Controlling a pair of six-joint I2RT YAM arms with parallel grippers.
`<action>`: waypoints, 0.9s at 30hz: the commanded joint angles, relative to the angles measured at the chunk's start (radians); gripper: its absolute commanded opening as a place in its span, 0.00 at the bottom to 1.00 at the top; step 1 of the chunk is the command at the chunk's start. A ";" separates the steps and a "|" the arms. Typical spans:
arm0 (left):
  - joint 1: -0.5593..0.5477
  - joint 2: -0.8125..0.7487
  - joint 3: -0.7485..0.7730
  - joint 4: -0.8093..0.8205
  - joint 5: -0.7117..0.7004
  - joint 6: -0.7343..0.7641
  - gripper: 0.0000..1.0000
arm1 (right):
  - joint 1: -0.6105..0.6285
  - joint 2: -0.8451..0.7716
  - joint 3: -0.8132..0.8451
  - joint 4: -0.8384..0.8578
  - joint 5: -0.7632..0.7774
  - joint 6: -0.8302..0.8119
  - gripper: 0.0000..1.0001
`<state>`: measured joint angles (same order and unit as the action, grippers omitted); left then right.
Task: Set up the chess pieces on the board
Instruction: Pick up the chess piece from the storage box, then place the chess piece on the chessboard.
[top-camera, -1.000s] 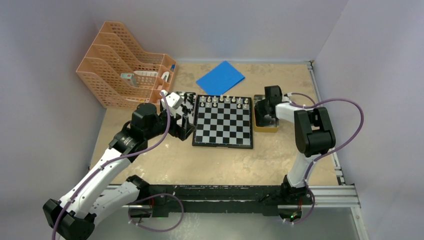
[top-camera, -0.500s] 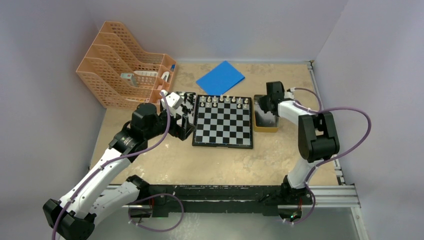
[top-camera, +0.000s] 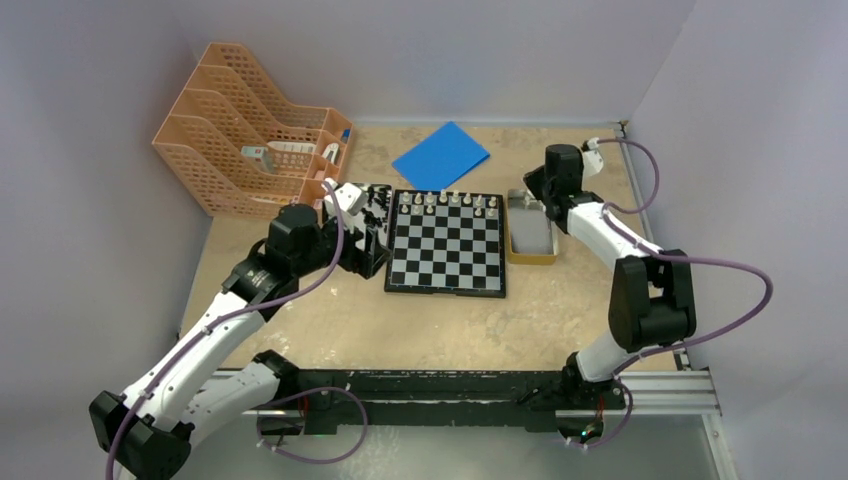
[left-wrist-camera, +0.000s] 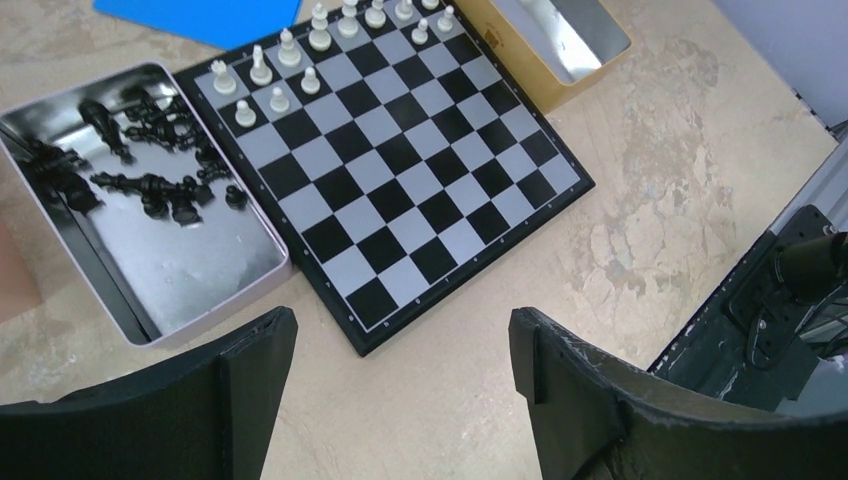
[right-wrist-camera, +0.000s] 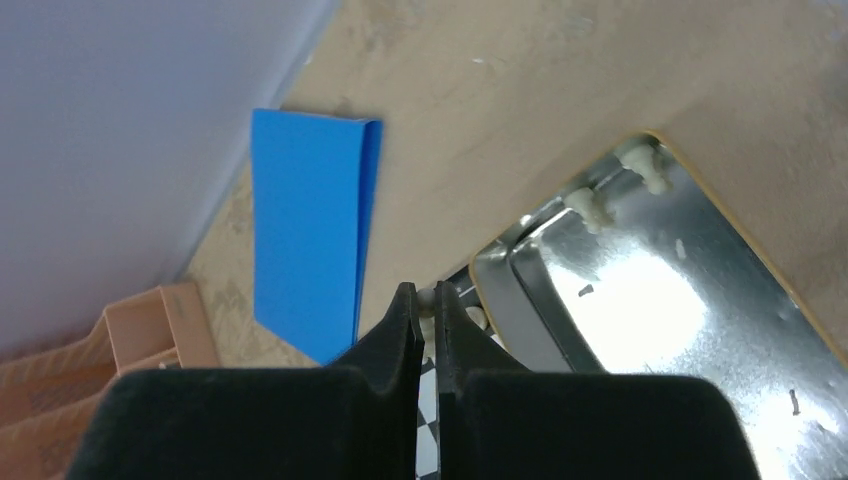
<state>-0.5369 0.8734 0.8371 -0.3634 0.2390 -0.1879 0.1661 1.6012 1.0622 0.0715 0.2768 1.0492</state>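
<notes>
mottled beige table (top-camera: 420, 330) boxed by pale walls (top-camera: 450, 50) on three sides, metal rail (top-camera: 450, 385) along the near edge; board (top-camera: 447, 255) mid-table, white pieces (top-camera: 450, 202) on its far rows, black pieces (left-wrist-camera: 150, 185) in a grey tin (left-wrist-camera: 190, 270) just beside its left edge; bare table nearer than the board; left gripper (left-wrist-camera: 400, 325) hangs spread wide near that tin, holding nothing; right gripper (right-wrist-camera: 425, 295) clenched over the far end of the yellow tin (top-camera: 530, 240), any piece between its tips unclear.
</notes>
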 joint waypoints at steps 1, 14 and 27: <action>0.001 0.045 0.031 0.000 -0.003 -0.047 0.78 | 0.040 -0.061 -0.024 0.137 -0.027 -0.259 0.00; 0.001 0.025 0.021 0.004 -0.019 -0.002 0.78 | 0.205 -0.137 -0.230 0.535 -0.256 -0.565 0.00; 0.000 -0.015 0.016 0.004 -0.055 0.014 0.78 | 0.365 0.034 -0.292 0.814 -0.322 -0.696 0.01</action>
<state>-0.5369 0.8783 0.8375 -0.3897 0.2047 -0.1902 0.4870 1.6077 0.7872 0.7189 -0.0460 0.4187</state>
